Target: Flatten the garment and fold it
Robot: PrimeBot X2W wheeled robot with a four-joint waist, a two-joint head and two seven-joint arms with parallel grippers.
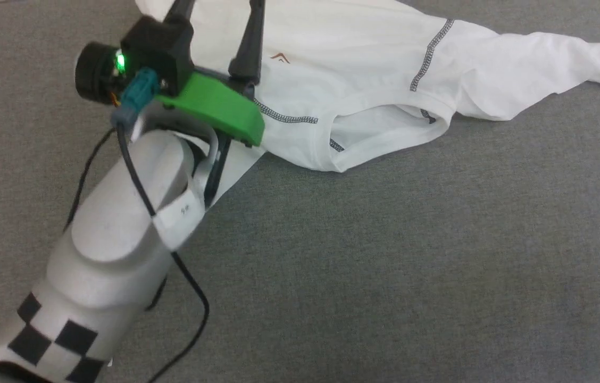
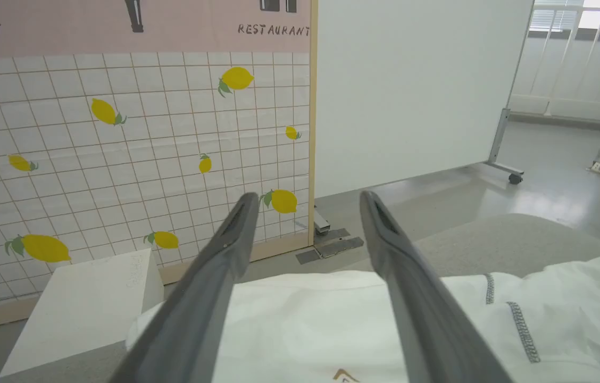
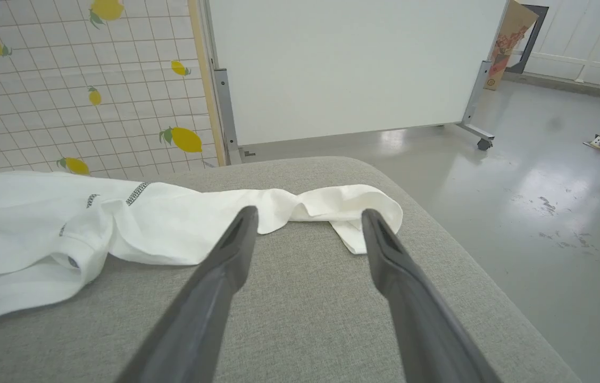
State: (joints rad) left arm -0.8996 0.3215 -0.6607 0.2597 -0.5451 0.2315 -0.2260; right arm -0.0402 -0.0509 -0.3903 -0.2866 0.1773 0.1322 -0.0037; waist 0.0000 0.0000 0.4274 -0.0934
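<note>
The garment (image 1: 364, 80) is a white T-shirt with grey zigzag stitching, spread on a grey padded surface (image 1: 385, 255), neck opening toward me and one sleeve (image 1: 544, 58) trailing right. My left gripper (image 1: 220, 6) hovers over its left part beside a small brownish logo (image 1: 280, 57). In the left wrist view the left gripper (image 2: 309, 198) is open above the garment (image 2: 305, 319), nothing between its fingers. My right gripper (image 3: 309, 214) is open over bare grey surface (image 3: 300, 319), a little short of the garment's crumpled sleeve end (image 3: 342, 205).
The grey surface ends in a rounded corner (image 3: 438, 213) just beyond the sleeve, with shiny floor (image 3: 544, 186) below. Beyond stand a lemon-patterned tile panel (image 2: 119, 149), a white wheeled partition (image 2: 411, 90) and a white box (image 2: 87, 303).
</note>
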